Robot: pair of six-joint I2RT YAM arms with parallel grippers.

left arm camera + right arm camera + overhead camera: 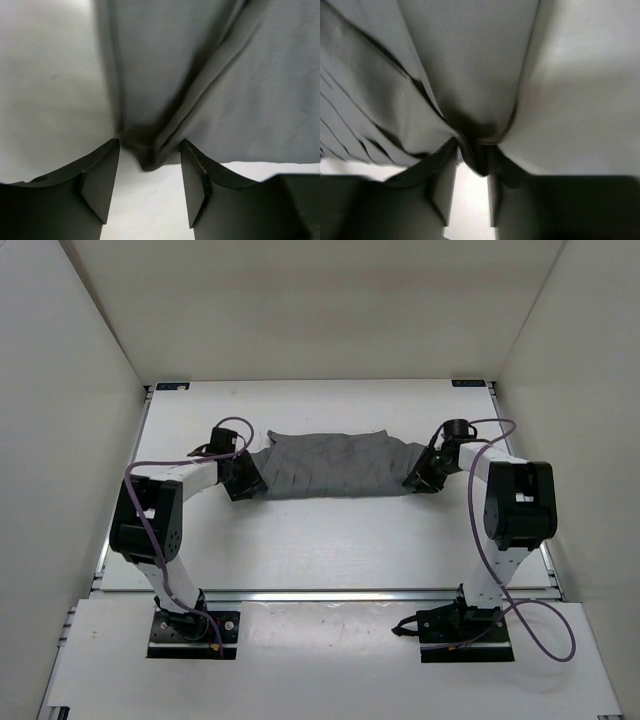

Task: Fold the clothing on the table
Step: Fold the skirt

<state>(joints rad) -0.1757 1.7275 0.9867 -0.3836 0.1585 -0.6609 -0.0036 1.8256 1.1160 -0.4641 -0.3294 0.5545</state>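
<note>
Grey pleated skirt lies spread across mid tabletop. Left claw released, corner loose between its jaws. Right claw: fold between jaws, can't tell if pinched. Fabric looks light and limp, pleats will splay; pinch the end corners deep.

One garment, one desk, the rest in pairs
Two arms: left arm, right arm. Two tools: left tool, right tool. Two purple cables: left cable, right cable. Two black plates near: left base plate, right base plate.
</note>
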